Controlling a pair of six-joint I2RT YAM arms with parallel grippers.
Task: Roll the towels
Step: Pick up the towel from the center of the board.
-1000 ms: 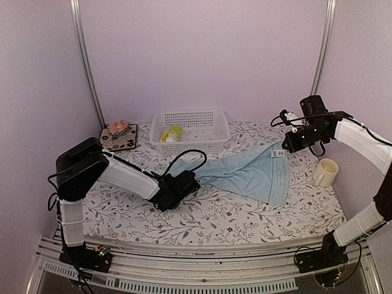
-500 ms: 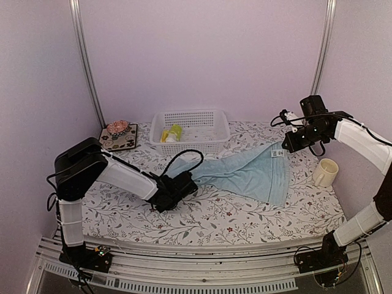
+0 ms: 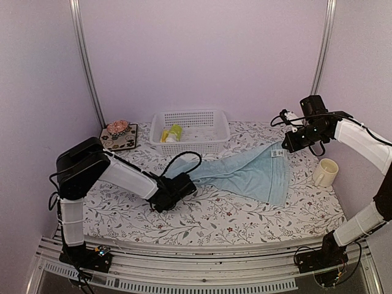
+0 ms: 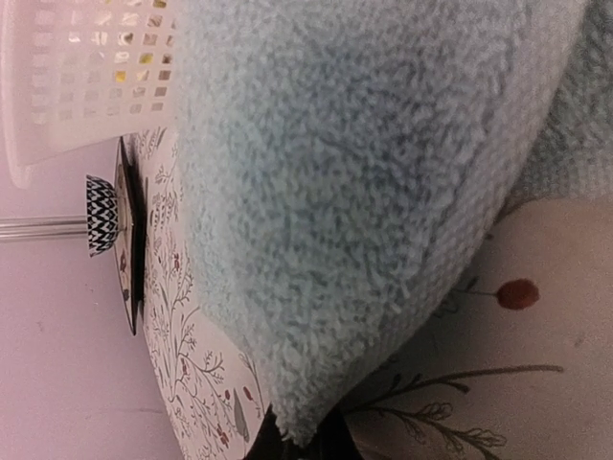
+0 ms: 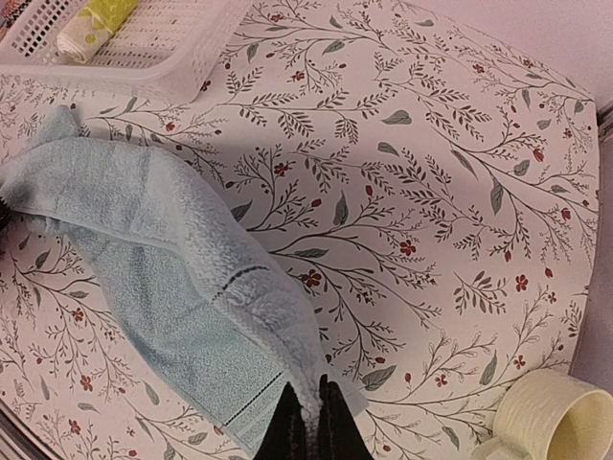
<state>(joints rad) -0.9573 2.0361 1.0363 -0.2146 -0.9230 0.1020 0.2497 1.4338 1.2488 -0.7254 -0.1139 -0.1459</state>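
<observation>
Pale terry, fluffy and limp: the blue towel lies stretched corner to corner across the floral table between my arms. Left gripper is pinched tight on its near-left corner and right gripper is clamped on the far-right one, slightly raised. I judge that keeps it taut for rolling. Yellow-green towel sits bundled in the perforated white basket — already rolled.
</observation>
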